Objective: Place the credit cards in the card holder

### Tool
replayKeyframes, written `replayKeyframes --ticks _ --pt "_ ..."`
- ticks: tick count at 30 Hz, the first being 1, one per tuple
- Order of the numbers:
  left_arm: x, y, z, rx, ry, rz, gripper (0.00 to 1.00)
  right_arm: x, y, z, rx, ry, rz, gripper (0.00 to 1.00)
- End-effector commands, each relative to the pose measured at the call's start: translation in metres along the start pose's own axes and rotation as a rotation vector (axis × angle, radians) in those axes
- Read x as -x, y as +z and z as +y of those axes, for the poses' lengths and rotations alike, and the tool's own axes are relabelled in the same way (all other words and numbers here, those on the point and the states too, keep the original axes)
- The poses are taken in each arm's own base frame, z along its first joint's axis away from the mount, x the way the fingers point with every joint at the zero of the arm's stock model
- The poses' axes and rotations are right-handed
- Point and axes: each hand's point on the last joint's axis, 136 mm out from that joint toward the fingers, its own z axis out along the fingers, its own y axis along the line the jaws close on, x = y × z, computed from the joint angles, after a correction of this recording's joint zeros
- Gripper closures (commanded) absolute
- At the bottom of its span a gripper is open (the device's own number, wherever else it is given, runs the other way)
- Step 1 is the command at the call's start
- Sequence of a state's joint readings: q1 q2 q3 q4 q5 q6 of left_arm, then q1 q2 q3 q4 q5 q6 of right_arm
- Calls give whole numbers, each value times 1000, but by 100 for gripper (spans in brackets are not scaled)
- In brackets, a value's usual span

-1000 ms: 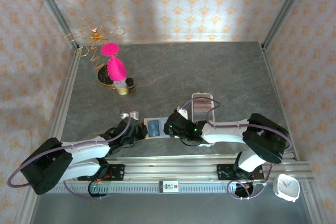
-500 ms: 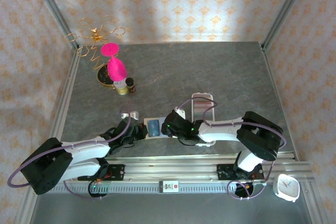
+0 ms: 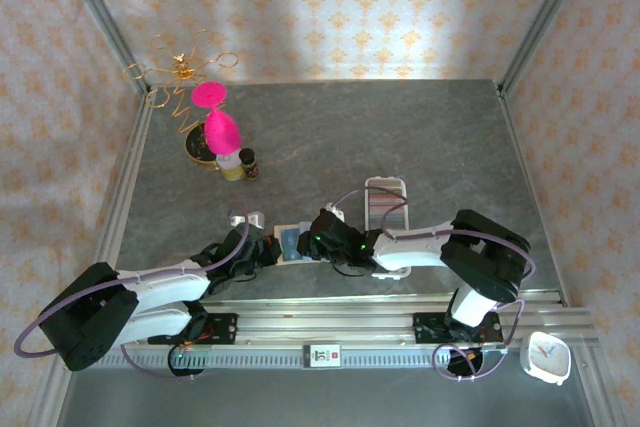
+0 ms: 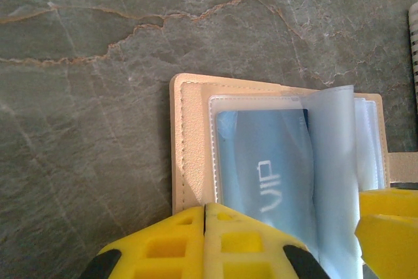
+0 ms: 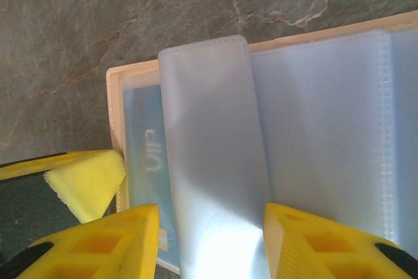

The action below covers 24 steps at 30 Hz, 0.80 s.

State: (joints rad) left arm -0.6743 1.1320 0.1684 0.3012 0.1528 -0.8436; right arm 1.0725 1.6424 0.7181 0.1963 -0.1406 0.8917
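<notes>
**Right arm now over the open card holder; one blue card sleeved**

Lower left of centre in the top view, the left gripper [image 3: 262, 252] has not shifted. Its wrist view shows the fingers [image 4: 183, 243] clenched together at the bottom edge, tips against the tan cover of the card holder [image 4: 192, 142]. This appears to pin it to the desk [image 3: 400, 137].

The holder lies open at centre, with a blue credit card [image 4: 268, 161] already under clear plastic.

Within the last second the right gripper [image 5: 210, 207] has slid left from beside the holder to above it. Its fingers [image 5: 117, 240] are released and apart, straddling a raised sleeve leaf [image 5: 209, 129]. In my judgement a fresh pocket is being exposed.

Right of centre, the white tray [image 3: 386, 205] probably holds the remaining cards.
</notes>
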Motion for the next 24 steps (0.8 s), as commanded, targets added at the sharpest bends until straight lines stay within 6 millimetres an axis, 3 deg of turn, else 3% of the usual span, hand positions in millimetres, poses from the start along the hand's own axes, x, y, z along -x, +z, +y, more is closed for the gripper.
replayKeyframes --ticks 1,24 --pt "-7 -1 6 11 13 19 94 2 2 17 60 23 -2 54" --pt "-7 -4 9 14 2 5 95 5 2 43 171 50 2 55"
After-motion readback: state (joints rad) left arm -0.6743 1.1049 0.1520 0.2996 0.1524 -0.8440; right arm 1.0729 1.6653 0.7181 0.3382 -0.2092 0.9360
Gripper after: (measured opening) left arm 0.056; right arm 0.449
